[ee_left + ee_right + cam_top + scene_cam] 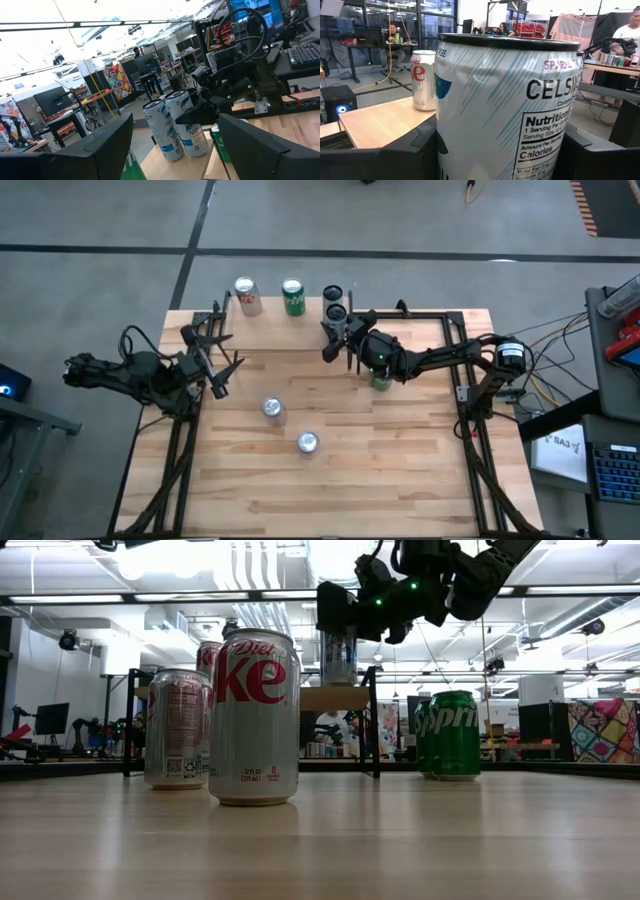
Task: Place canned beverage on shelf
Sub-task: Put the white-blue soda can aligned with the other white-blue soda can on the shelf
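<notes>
The shelf point(270, 330) stands at the table's far edge. On it are a Diet Coke can point(247, 295), a green Sprite can point(292, 296) and two white Celsius cans. My right gripper point(337, 322) is shut on the nearer Celsius can point(505, 100), beside the other one point(161, 127) at the shelf's right end. My left gripper point(175, 150) stands open in the air over the table's left side point(215, 365), with nothing between its fingers. My right gripper pinches the Celsius can's side wall point(445, 145) between its two fingers, on the can's upper half. The fingers point(395, 155) come level from the table's right side. The can stands upright, its bottom point(338, 683) at the plank's top; whether it rests there I cannot tell.
Two silver cans point(272, 410) point(308, 443) stand in the middle of the table. Another green Sprite can point(380, 380) stands on the table under my right arm. Black frame rails run along the table's left and right sides. People work at desks in the room beyond.
</notes>
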`<move>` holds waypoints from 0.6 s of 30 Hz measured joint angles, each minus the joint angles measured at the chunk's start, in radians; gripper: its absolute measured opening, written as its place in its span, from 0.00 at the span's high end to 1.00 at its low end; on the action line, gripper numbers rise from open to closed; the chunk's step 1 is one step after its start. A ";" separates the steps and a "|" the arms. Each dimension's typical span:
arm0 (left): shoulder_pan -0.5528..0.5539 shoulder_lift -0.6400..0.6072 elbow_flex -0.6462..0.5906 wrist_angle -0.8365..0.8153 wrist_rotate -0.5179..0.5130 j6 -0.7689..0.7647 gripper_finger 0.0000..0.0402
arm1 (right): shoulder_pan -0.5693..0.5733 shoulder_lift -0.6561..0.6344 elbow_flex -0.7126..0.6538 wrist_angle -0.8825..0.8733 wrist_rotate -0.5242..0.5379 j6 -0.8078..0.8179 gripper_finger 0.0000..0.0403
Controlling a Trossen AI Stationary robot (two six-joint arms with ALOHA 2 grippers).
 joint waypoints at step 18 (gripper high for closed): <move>0.000 0.000 0.000 0.000 0.000 0.000 0.31 | -0.006 0.000 0.001 0.000 -0.003 0.015 0.42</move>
